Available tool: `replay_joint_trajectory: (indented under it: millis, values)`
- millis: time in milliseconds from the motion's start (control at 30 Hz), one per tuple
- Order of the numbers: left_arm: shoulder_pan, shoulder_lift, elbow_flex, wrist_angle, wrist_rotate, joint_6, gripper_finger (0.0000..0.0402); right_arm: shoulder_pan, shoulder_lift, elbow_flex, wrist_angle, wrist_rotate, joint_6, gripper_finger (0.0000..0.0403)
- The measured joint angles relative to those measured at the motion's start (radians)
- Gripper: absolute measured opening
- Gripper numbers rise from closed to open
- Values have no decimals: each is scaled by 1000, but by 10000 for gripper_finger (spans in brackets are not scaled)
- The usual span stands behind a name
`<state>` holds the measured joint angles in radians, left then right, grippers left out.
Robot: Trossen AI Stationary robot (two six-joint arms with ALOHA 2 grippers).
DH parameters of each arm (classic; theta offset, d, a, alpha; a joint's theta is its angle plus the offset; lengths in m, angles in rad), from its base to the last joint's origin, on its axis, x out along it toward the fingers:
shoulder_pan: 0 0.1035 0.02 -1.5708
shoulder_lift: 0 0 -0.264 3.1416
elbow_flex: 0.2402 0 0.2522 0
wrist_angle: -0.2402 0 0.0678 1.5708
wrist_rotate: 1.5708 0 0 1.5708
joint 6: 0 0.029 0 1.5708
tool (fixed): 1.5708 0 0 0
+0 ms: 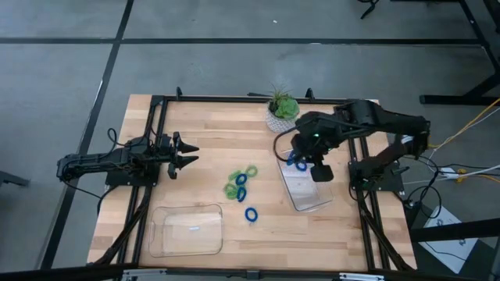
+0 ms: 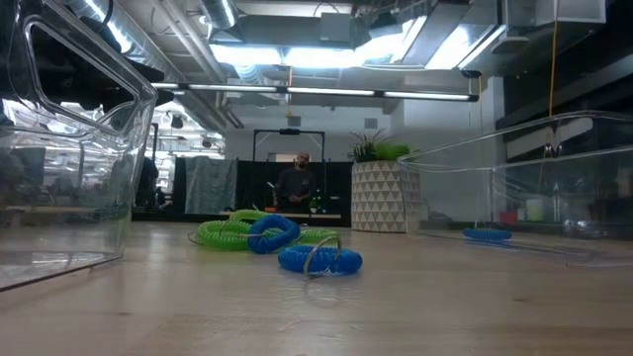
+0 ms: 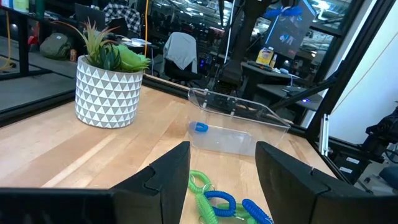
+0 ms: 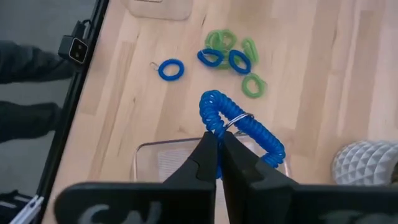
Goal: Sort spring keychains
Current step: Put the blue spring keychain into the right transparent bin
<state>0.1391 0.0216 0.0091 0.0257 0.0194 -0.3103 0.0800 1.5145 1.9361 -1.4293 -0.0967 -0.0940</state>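
Observation:
Several coiled keychains, light green and bright blue, lie in a cluster [image 1: 240,183] mid-table, also seen in the low view [image 2: 259,233]. One blue keychain [image 1: 251,213] lies apart, nearer the near edge. My right gripper [image 4: 218,160] is shut on a blue keychain [image 4: 244,127] above the right clear tray [image 1: 306,190]. Another blue keychain [image 3: 200,127] lies on that tray's floor. My left gripper [image 3: 221,177] waits open at the table's left [image 1: 184,153], pointing toward the cluster. My right gripper pinches the blue keychain's coil at one end [image 4: 213,124], next to its metal ring, between the two fingertips [image 4: 208,149]. The fingers point down from above. The keychain is lifted clear over the right tray, its loop stretching away from the fingers.
A second clear tray [image 1: 186,230] sits near the table's near-left corner. A potted plant in a white patterned pot [image 1: 282,112] stands at the far edge, close behind the right gripper. The cluster and the lone blue keychain lie between the trays. A person [image 2: 297,184] stands far back in the room.

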Motion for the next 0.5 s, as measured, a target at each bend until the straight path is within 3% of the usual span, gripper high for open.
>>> replay_joint_trajectory:
  millis: [233, 500]
  values:
    - [0, 0, 0, 0, 0, 0, 178, 0, -195, -294, 150, 10, 127, 6]
    - [0, 0, 0, 0, 0, 0, 178, 0, -338, -484, 210, 36, 265, 6]
